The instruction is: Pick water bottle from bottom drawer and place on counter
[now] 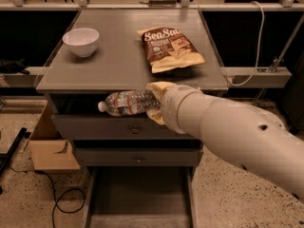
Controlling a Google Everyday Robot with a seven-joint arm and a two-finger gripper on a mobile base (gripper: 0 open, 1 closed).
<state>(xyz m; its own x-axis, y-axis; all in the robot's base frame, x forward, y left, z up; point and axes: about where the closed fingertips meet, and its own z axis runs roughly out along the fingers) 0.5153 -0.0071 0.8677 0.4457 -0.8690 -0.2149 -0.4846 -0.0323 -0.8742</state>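
Observation:
The water bottle (127, 102) lies sideways in my gripper (156, 101), white cap to the left, held in front of the cabinet's top edge, just below the counter (114, 61). My gripper's yellowish fingers (159, 88) are shut on the bottle's base end. My pale arm reaches in from the lower right. The bottom drawer (140, 194) stands pulled open below, its grey floor bare.
A white bowl (81, 41) sits at the counter's back left. A brown chip bag (170, 49) lies at its right. Two shut drawers with small knobs (136, 130) are under the counter. A cardboard box (50, 144) stands on the floor at left, with cables beside it.

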